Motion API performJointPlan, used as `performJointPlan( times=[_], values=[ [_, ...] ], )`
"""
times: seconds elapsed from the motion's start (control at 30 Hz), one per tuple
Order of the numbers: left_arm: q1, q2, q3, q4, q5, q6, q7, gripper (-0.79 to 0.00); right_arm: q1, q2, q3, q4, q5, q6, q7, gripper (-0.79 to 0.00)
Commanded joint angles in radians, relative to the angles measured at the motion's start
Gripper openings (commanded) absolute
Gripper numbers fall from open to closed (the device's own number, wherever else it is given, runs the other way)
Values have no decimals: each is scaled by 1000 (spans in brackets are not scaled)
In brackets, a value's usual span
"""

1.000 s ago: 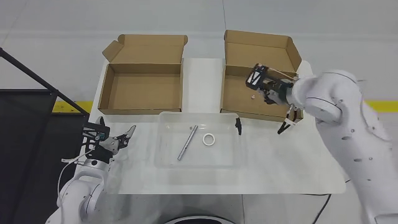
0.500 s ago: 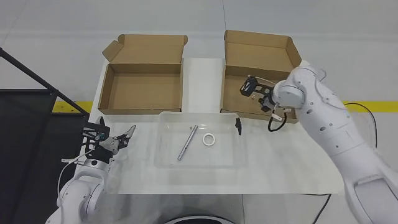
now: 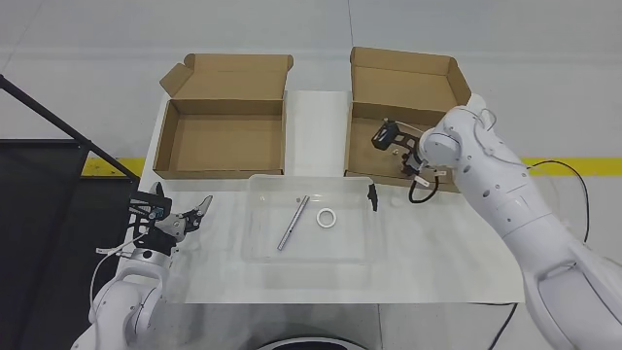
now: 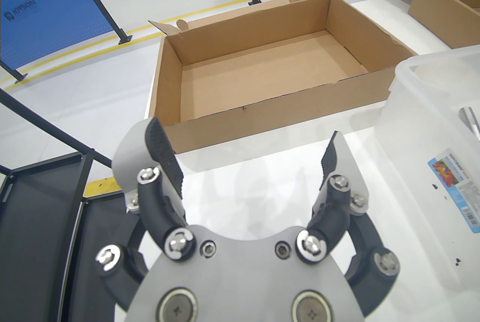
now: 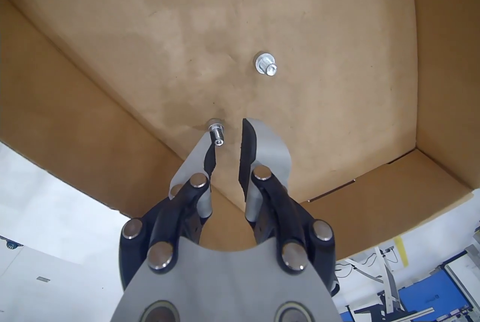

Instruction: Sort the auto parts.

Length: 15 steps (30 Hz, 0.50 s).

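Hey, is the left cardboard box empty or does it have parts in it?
Empty. The left box shows a bare cardboard floor in the top and left wrist views, with no parts inside.

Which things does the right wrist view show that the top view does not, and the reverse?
Right wrist view: two silver bolts on the floor of the right box, one beside a tip of the open right claw. Top view: the clear tray holding a metal rod and a white ring, plus the left box. Both: the right box with the right claw over it.
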Motion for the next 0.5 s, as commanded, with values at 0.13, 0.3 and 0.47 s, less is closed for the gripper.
performJointPlan(
  times=[0.13, 0.3, 0.47],
  values=[
    [0, 0, 0, 0, 0, 0, 0, 0, 9, -8, 6, 3, 3, 5, -7, -529],
    [0, 0, 0, 0, 0, 0, 0, 0, 16, 8, 48, -80, -8, 23, -18, -477],
    [0, 0, 0, 0, 0, 0, 0, 0, -17, 50, 136, -285, -27, 35, -1, -311]
  ],
)
